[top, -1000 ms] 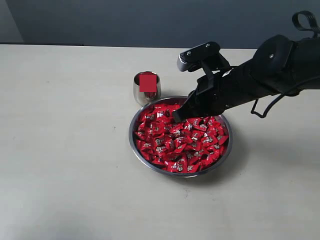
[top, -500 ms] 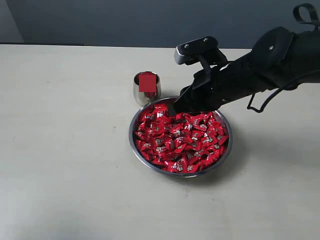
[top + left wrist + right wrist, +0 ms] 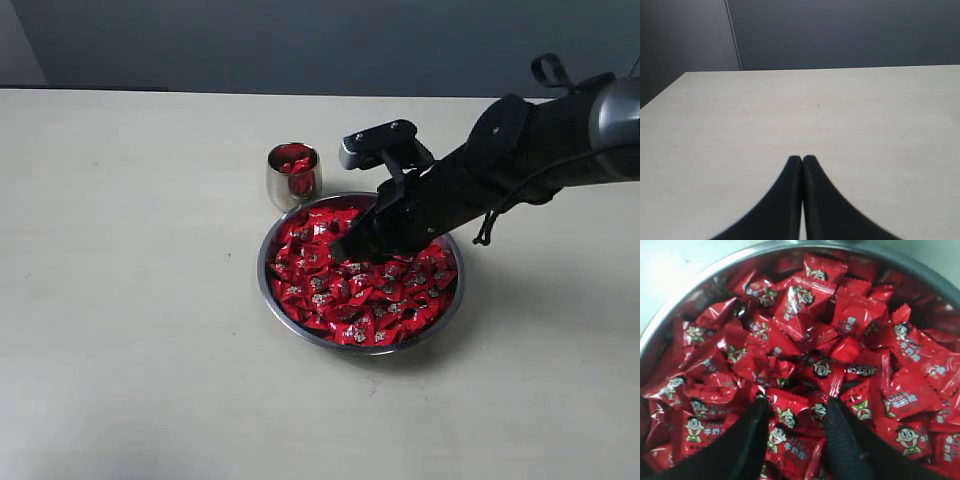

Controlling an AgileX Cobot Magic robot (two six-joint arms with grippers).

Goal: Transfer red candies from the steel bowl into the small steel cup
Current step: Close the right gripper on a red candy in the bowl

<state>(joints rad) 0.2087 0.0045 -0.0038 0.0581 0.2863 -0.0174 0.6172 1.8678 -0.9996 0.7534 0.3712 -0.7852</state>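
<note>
since 1 second ago the right end effector point(image 3: 796, 411) has come away from the far rim of the steel bowl point(image 3: 263, 272) on the cup side and dropped lower, toward the middle of the pile, and its jaws have parted. now they stand fairly wide, tips still just above the red candies point(image 3: 330, 290), with nothing gripped yet. the left end effector point(image 3: 802, 161) hovers over bare table point(image 3: 130, 300), its 2 tips pressed together and empty.

the step in hand looks like picking the next sweet. in the right wrist view 1 candy point(image 3: 786, 419) lies between the tips, with others crowding it. a clean pick probably means closing on that one across its flat body rather than its crimped ends, and lifting straight up so neighbours slide off. the foil looks slippery, so a shallow pinch could let it squirt out, and a deep one could drag 2 at once.

the candies fill the bowl nearly to its rim, heaped at all angles. each is a small shiny red pillow with sawtooth ends, a cartoon face and pale lettering. the small steel cup point(image 3: 292, 185) stands just beside the bowl's far-left rim and already holds a few red sweets near its mouth, so the carry is short.
</note>
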